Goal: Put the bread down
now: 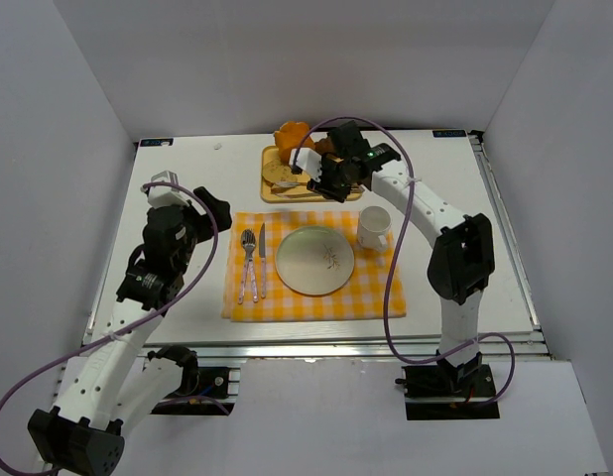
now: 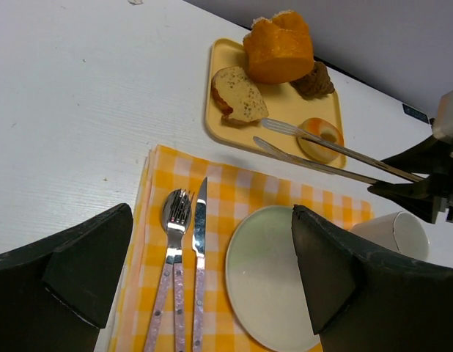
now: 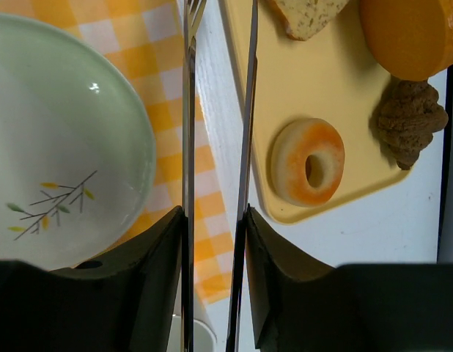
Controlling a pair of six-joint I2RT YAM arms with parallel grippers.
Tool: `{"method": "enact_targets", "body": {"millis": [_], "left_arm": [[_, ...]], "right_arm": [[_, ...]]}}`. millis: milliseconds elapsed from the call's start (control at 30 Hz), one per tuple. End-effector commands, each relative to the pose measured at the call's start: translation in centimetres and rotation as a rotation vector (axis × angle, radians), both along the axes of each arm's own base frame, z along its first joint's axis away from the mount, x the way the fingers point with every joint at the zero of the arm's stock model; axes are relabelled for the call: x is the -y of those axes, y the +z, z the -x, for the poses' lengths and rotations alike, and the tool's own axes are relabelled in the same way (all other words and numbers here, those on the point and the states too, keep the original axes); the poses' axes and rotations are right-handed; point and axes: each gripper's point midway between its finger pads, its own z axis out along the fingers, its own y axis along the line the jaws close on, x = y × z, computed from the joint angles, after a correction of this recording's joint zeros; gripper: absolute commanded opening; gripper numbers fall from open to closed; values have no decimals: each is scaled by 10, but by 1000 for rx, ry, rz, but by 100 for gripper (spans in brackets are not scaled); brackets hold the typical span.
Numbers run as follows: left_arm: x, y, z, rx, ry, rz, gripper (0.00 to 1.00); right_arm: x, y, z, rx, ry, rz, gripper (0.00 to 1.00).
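The bread, a tan speckled slice, lies at the left of the yellow tray; it also shows in the top view and at the top edge of the right wrist view. My right gripper is shut on metal tongs, holding them above the tray's near edge. The tongs stand open, their tips just short of the bread and not on it. My left gripper is open and empty to the left of the cutlery and plate, also shown in the top view.
An orange loaf, a brown pastry and a donut share the tray. A pale green plate, a fork and a knife lie on a yellow checked mat. A white cup stands right of the plate.
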Motion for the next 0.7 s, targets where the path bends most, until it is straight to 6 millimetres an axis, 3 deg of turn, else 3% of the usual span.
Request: {"method": "enact_targets", "body": {"millis": [0,400,667], "left_arm": [[-2,6,-3,39,25,37,98],[0,-3,-14,21,46,58,98],[1,-7,-15,18,46,73,98]], "right_arm": [[-3,9,-28,116,-9,19,43],[-12,-2,-52,211,-4,49,43],[-22,-17,-47,210,38,73,44]]}}
